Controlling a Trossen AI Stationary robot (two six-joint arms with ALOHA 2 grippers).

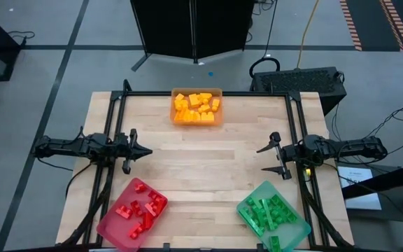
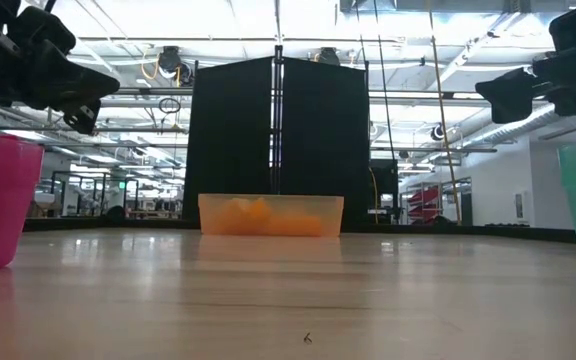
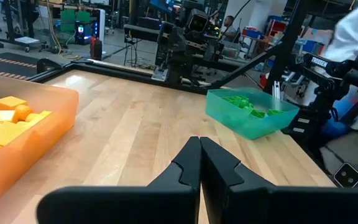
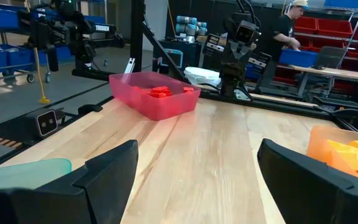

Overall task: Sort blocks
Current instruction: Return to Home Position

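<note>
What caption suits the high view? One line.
Blocks sorted by colour into three trays; left hand shut, right hand open, both parked at table's sides.

I count three trays on my one surface (image 1: 208, 161): one orange tray (image 2: 318, 215), one pink tray (image 4: 142, 99) and one green tray (image 3: 235, 121). That makes three heaps: yellow blocks (image 1: 196, 108), red blocks (image 1: 140, 208) and green blocks (image 1: 268, 212), each piled too thick to number singly. I have two tools: left tool (image 1: 147, 150) and right tool (image 1: 263, 159).
</note>
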